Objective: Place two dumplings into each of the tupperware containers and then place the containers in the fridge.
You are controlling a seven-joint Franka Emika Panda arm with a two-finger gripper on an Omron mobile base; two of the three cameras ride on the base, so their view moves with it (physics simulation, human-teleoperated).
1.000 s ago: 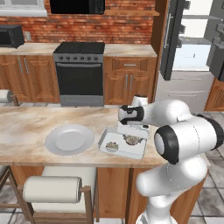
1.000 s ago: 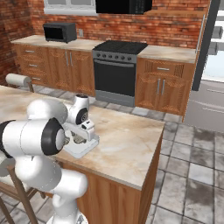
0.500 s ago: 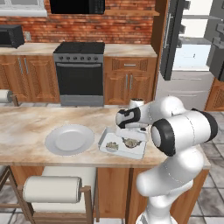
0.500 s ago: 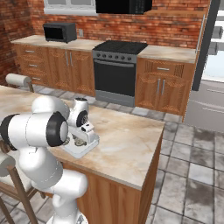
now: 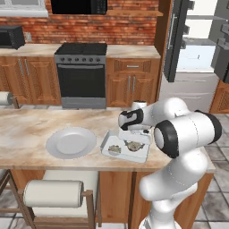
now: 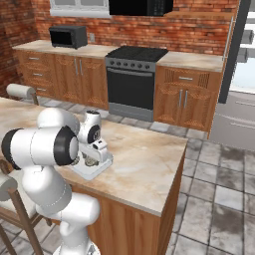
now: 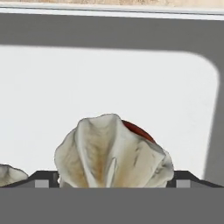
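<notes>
My tool (image 5: 134, 134) has descended with its tips spread wide, gripping a dumpling, over the shallow pale rectangular container (image 5: 142, 156) on the marble table (image 5: 27, 132), where two speckled dumplings (image 5: 133, 145) lie, so this container appears filled.

Home kitchen: black oven (image 5: 80, 74), microwave (image 6: 68, 36), wooden cabinets (image 5: 129, 82), brick wall (image 6: 199, 27), open fridge (image 5: 197, 58)

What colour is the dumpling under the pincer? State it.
Creamy white with tan-brown streaks; the dumpling shows best in the hand view.
</notes>
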